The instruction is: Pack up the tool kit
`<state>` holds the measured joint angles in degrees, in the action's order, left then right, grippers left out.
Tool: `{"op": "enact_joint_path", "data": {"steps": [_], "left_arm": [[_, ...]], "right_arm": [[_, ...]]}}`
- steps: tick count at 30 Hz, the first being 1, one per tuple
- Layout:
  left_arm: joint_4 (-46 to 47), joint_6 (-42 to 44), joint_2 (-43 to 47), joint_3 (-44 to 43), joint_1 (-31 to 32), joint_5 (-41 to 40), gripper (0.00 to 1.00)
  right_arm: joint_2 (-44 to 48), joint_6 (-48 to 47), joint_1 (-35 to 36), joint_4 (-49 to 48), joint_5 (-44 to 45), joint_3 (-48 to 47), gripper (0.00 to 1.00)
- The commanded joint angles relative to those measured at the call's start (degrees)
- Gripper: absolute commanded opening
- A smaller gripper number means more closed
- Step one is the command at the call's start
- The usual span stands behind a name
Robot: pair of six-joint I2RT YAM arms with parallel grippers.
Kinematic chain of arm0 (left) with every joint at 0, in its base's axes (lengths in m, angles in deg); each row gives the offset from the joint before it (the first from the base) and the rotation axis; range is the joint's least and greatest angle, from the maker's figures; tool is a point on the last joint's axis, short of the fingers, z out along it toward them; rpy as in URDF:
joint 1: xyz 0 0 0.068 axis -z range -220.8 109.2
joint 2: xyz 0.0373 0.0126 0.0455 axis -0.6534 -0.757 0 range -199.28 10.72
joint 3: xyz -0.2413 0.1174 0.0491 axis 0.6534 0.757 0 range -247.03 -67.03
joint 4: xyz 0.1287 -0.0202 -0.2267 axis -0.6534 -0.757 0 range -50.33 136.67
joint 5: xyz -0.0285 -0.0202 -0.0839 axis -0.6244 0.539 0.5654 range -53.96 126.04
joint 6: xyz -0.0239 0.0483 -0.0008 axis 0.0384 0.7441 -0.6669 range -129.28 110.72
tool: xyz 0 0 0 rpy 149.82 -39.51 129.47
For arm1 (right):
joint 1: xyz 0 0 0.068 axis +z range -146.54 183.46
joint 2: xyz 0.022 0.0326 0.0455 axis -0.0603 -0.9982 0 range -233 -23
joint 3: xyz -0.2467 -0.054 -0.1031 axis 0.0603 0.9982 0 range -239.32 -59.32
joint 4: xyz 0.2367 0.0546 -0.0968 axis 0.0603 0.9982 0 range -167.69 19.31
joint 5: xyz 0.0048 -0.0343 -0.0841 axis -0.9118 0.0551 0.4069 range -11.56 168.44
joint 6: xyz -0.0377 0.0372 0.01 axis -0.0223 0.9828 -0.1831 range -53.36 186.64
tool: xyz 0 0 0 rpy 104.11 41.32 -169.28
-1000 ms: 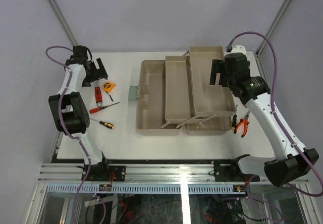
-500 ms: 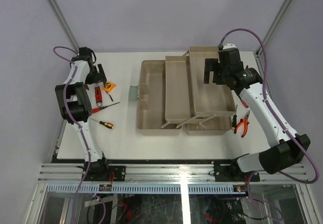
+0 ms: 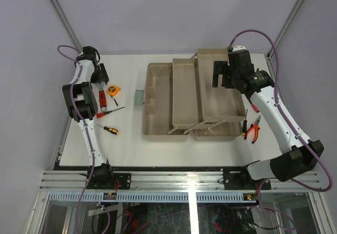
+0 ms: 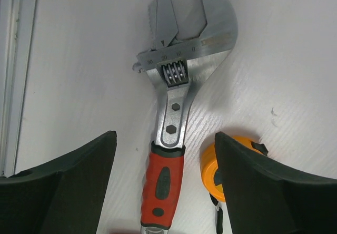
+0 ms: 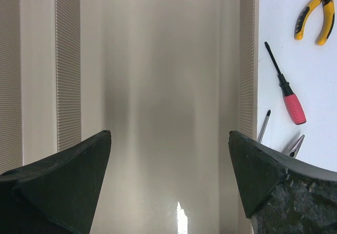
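Left claw open over the wrench; right claw open and empty above the toolbox.
Near the far-left corner of the surface, spread fingers straddle the red-handled wrench without touching it. An orange tape measure crowds the handle, just beside the right finger. Two screwdrivers lie by the left edge. The toolbox stands open mid-surface; pliers and a red screwdriver wait by the right edge.

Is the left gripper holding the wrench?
No, the left gripper is open, its fingers clear of the wrench lying between them.
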<state>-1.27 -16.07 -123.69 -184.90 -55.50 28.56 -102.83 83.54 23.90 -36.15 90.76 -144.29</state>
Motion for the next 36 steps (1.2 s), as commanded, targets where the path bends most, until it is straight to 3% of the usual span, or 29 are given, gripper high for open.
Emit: {"op": "enact_joint_path", "data": {"steps": [1, 11, 26, 32, 36], "left_arm": [[-2.9, -0.7, -1.5, -1.1, -0.4, 1.1, 0.72], [-3.9, -1.5, -5.0, -4.8, -0.4, 2.7, 0.66], [-4.8, -3.3, -7.7, -2.6, -2.6, 6.8, 0.63], [-5.2, -3.1, -6.8, 0.9, -2.9, 8.9, 0.52], [-5.4, -2.8, -5.3, 4.8, -3.0, 10.2, 0.38]], "right_arm": [[1.0, -0.7, -0.3, 0.4, 0.2, -1.7, 0.99], [1.0, 0.3, -0.3, -0.7, -0.8, -0.6, 0.98], [3.6, 2.9, -0.2, -3.0, -1.3, 4.3, 0.97], [7.6, 3.7, -0.2, -4.3, -0.8, 10.2, 0.97], [10.2, 3.7, -0.2, -4.9, -0.1, 13.4, 0.97]]}}
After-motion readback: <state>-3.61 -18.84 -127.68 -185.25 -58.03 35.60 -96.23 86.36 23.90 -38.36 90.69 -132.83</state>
